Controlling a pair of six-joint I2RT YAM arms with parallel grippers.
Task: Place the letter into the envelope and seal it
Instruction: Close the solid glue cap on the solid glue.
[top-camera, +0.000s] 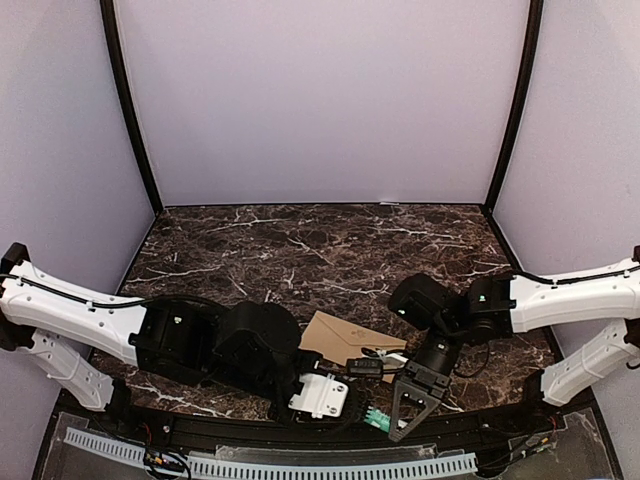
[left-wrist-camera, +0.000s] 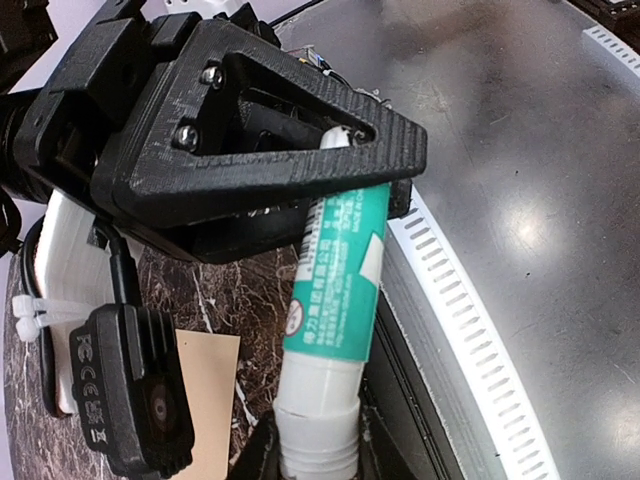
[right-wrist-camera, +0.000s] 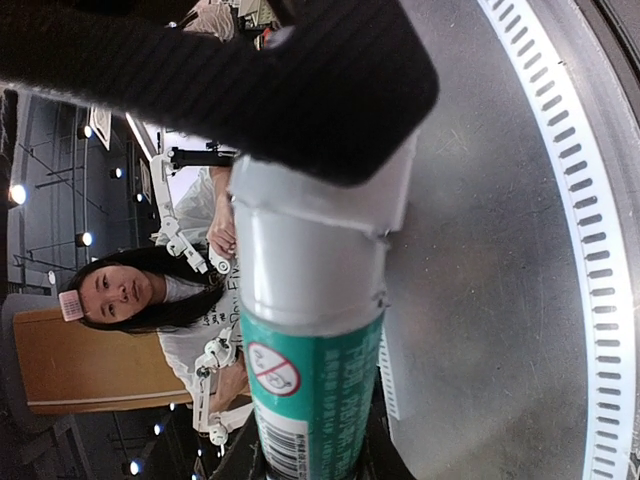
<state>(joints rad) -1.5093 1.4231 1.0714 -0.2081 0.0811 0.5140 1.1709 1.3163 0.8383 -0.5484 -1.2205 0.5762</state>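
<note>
**A:** What's in hand at the near edge?

**B:** A glue stick (left-wrist-camera: 335, 290), held in the air over the slotted cable duct (top-camera: 300, 465) along the near edge of the desk (top-camera: 300, 250). The left gripper (left-wrist-camera: 316, 450) has its jaws closed on the white cap end. The right gripper (right-wrist-camera: 310, 450) has its jaws closed on the green barrel. I'd judge this is uncapping, ahead of gluing the flap.

**A:** And the next move?

**B:** Probably a straight pull apart along the stick, with both grips firm and no bending.

**A:** Where's the envelope?

**B:** The envelope (top-camera: 340, 338) lies flat just behind the jaws, about midway along the near edge and partly under the wrists. The letter isn't visible, so I can't tell whether it's inside or whether the flap is open.

**A:** Anything in the way?

**B:** Only the wrists crowding over the envelope. Past the far edge there are only lavender walls (top-camera: 320, 100).
</note>
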